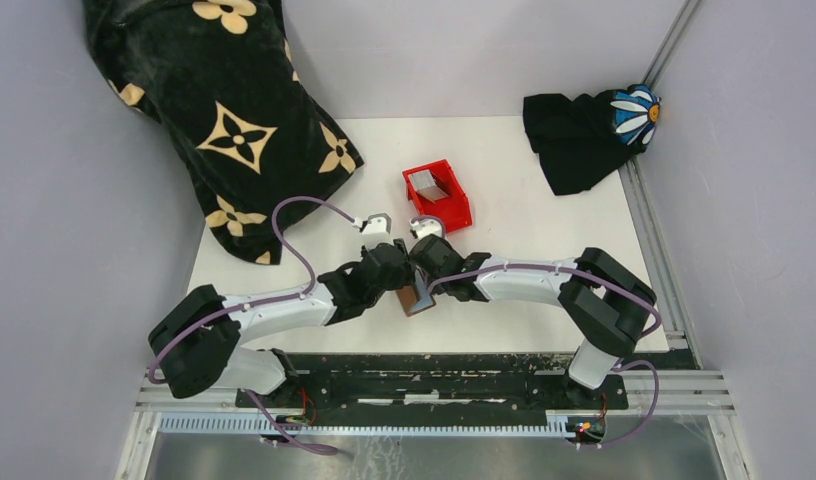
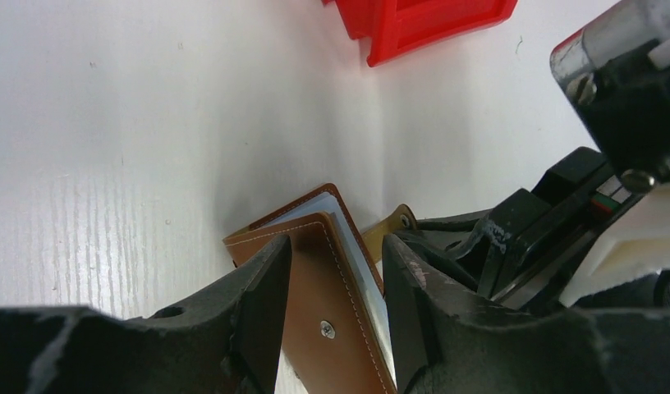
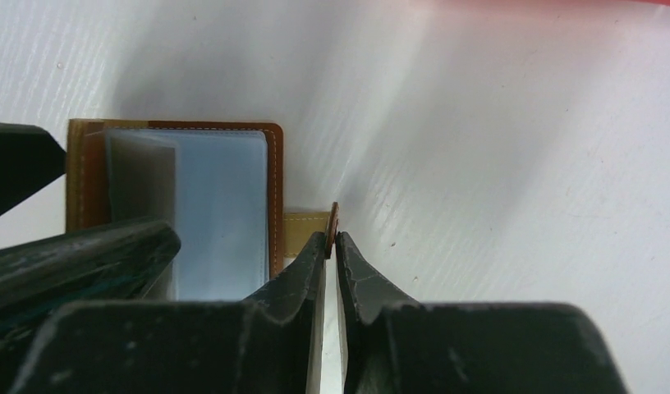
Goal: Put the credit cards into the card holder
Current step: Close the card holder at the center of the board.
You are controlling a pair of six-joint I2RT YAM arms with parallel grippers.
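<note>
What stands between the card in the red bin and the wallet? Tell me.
The bin's near wall around the card, then the left gripper straddling the wallet and the right gripper pinching its tab.

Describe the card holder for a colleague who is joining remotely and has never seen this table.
On the white table, look near the front edge, where the left gripper and right gripper meet. The card holder sits there: small, brown leather, unlike the red bin farther back.

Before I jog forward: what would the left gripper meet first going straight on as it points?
The card holder: its brown cover sits between the left gripper's fingers. Beyond it, bare table; the red bin seems right of that line.
</note>
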